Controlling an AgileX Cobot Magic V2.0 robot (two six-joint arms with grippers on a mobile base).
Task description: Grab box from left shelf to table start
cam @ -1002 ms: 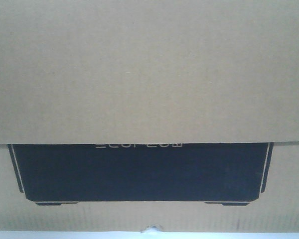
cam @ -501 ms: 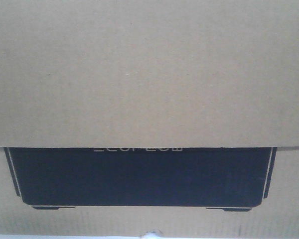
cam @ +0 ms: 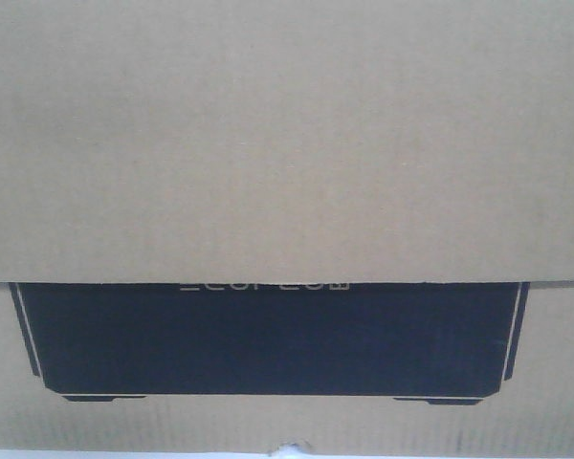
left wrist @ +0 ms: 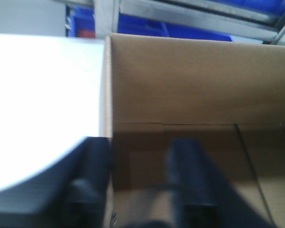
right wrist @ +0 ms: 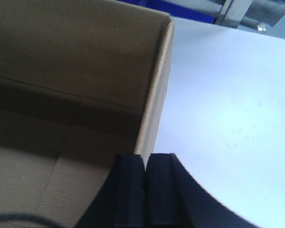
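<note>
Box wall edges are where both arms have their hold. The right tool [right wrist: 145,190] is pinched closed on the top edge of the box [right wrist: 76,61] at its right wall, one finger inside and one outside, the two nearly touching. The left tool [left wrist: 140,185] straddles the opposite wall with its fingers spread wider; whether it actually presses the cardboard I cannot tell from the blur. Outward from each tool lies pale table [right wrist: 237,109] surface just beside the carton, and past the far wall the left wrist view shows a grey shelf rail [left wrist: 190,14] with blue bins [left wrist: 137,23] behind it.

In the front view the box [cam: 287,143] fills everything. Over the last second its black printed panel [cam: 268,339] slid slightly lower, then held over the last half second, and the bright strip under the carton has nearly closed. That reads as the carton settling onto the table, so the carry looks close to finished, with release likely next.
</note>
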